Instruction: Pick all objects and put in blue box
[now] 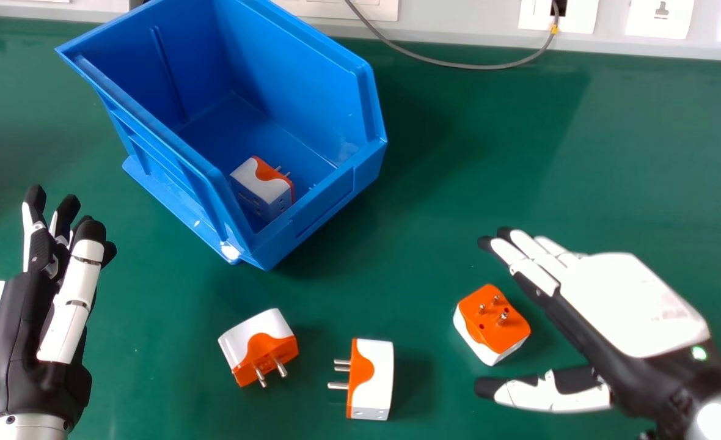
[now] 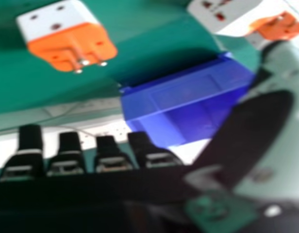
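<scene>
Head view, step in hand: most likely lining up a grasp on the right adapter; one adapter is in the box and three are left on the table, so the job looks about a quarter done.
Right hand: spread wide and holding nothing, fingers on the far side of the right adapter, thumb on the near side.
Left hand: at the left edge of the table, fingers loose, nothing held.
Next move: lower the right hand if needed, close fingers and thumb on the adapter's sides clear of its pins, then lift and carry it left and far, over the rim.
Right adapter: white body, orange face tilted up with metal pins; on the table, near and right of the box.
Middle adapter: near side, orange face and pins towards the left.
Left adapter: just left of the middle one, pins towards the near side.
Boxed adapter: white and orange, inside at the near end.
Blue box: far left, open-topped.
Right hand view, grasp: thumb well apart from the fingers, none closed round an adapter.
Adapter finish: smooth, glossy-looking white with orange.
</scene>
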`<move>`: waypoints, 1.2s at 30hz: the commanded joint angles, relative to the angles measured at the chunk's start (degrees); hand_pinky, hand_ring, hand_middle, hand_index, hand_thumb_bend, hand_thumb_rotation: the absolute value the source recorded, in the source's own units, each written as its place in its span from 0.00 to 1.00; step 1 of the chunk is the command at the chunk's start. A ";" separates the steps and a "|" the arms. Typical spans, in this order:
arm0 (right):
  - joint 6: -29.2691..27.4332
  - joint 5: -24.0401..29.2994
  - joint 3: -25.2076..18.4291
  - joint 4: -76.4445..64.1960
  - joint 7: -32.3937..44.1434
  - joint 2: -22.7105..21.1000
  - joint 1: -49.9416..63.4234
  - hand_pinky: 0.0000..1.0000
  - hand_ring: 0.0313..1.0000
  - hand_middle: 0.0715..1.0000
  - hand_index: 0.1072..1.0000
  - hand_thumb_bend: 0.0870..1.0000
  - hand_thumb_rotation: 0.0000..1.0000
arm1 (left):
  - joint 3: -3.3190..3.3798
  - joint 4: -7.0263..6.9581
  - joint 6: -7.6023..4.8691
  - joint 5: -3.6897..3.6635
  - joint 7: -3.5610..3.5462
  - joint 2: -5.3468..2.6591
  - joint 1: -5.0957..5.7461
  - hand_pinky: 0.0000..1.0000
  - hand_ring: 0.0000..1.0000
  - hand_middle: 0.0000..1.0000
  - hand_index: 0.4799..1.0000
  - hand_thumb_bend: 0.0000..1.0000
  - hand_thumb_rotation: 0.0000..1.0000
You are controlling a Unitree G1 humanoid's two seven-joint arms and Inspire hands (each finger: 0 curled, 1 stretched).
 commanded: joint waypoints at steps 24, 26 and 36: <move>-16.67 -0.66 13.85 20.88 15.97 -10.86 -33.27 0.92 0.96 0.98 0.95 0.40 0.60 | 0.20 -2.49 -0.82 0.07 1.11 -0.15 -0.41 0.89 0.96 0.99 0.95 0.40 0.66; -16.93 -0.86 14.51 21.29 16.77 -10.93 -34.08 0.92 0.96 0.98 0.95 0.40 0.60 | 0.22 -2.67 -0.75 0.01 1.05 -0.09 -0.22 0.89 0.96 0.99 0.94 0.40 0.66; -19.50 -0.93 16.69 25.55 18.47 -10.83 -38.22 0.91 0.96 0.98 0.95 0.39 0.58 | 0.25 -4.04 0.68 0.22 1.80 0.08 0.13 0.89 0.95 0.98 0.94 0.44 0.69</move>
